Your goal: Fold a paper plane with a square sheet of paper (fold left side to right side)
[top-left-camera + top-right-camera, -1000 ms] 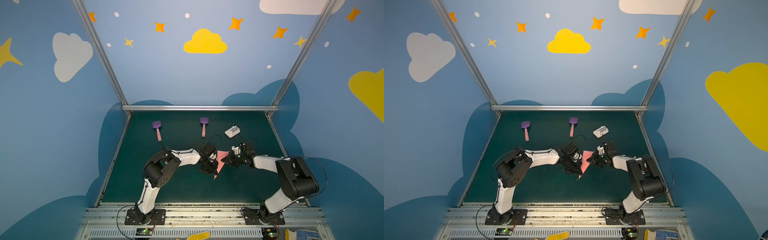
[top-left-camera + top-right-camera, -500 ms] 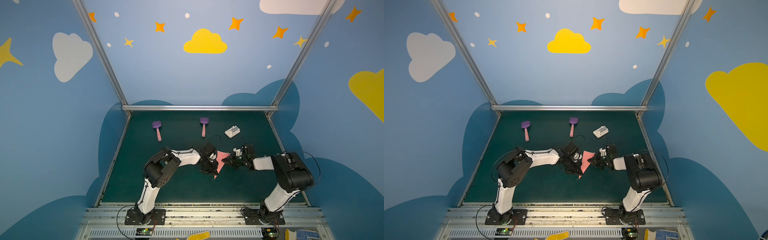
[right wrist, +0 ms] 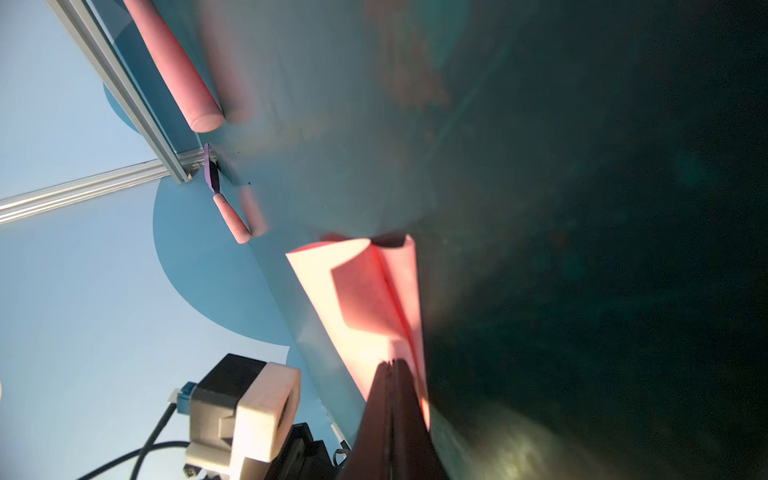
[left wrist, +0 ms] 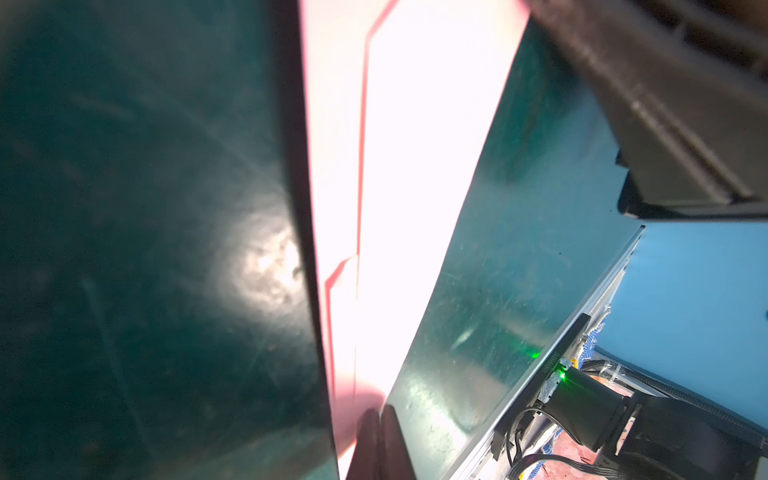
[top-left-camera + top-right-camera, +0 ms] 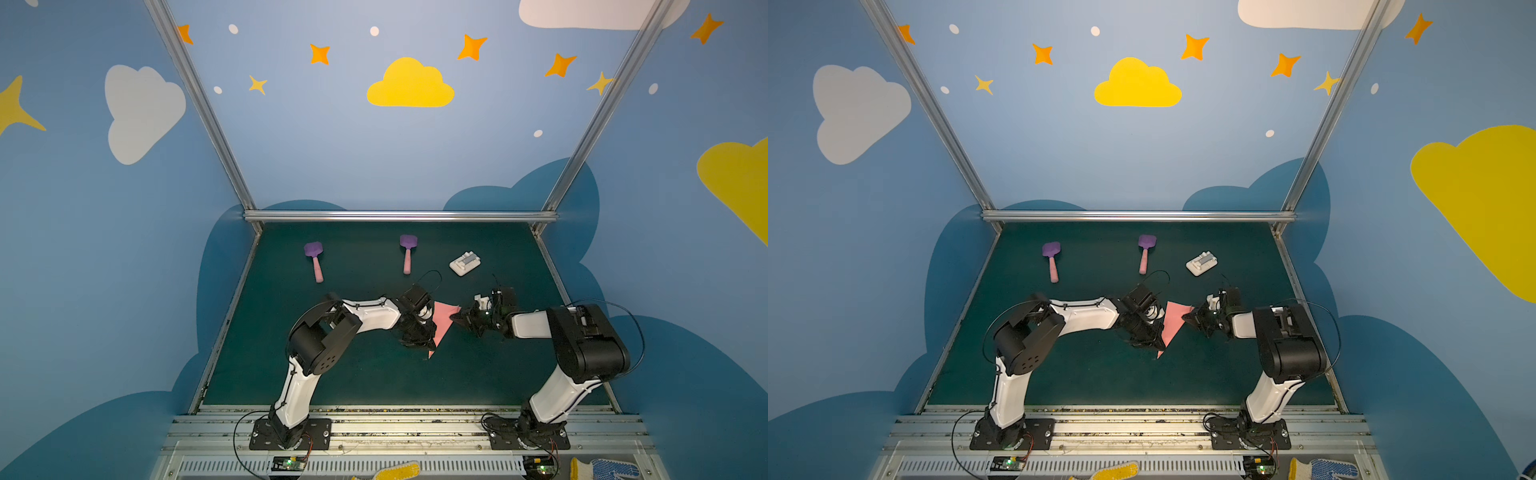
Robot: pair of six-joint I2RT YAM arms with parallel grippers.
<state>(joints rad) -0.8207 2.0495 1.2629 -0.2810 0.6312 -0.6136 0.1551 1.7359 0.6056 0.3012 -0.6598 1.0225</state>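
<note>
Paper (image 5: 444, 321), folded to a pink point, lies on the mat (image 5: 374, 374) between my left gripper (image 5: 422, 338) and right gripper (image 5: 457, 318), both with jaws together at its edges, unmoved as my right arm (image 5: 532, 324) settles lower; creasing looks unfinished.

The green desk (image 5: 374, 374) bears a purple spatula (image 5: 314, 259), a second spatula (image 5: 407, 253) and a white block (image 5: 464, 263). Pink paper (image 5: 442, 322) rests mid-desk.

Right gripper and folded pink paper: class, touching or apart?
Touching. The right wrist view shows the shut right gripper pressing its tips onto the folded pink paper, no gap.
</note>
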